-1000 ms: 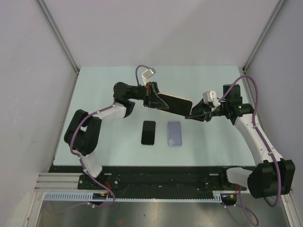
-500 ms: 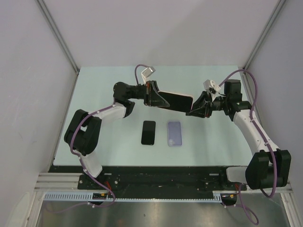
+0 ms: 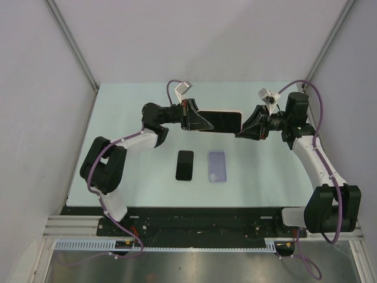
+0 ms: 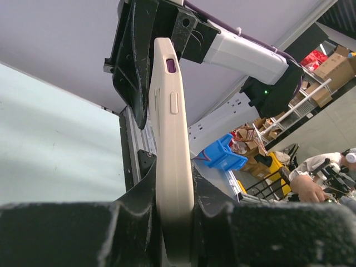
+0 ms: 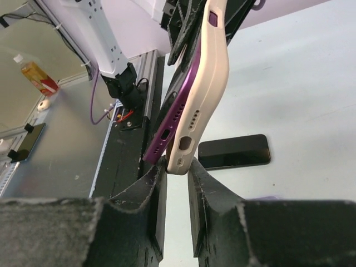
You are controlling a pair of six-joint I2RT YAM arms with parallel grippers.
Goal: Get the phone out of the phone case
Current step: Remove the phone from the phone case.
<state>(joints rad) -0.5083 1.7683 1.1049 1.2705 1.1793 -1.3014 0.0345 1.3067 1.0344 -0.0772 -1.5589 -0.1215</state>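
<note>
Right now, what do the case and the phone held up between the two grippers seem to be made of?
The case looks like soft rubber or silicone with a matte cream finish: it bows away from the phone in a smooth curve, without a crease. The phone looks rigid, probably metal with a glossy purple coat: its edge is straight and has neat small holes. It could also be painted plastic.

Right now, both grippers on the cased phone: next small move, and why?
Probably peel the case end sideways with the right gripper: the phone already stands clear of the case at that end, while the left gripper clamps the other end.
</note>
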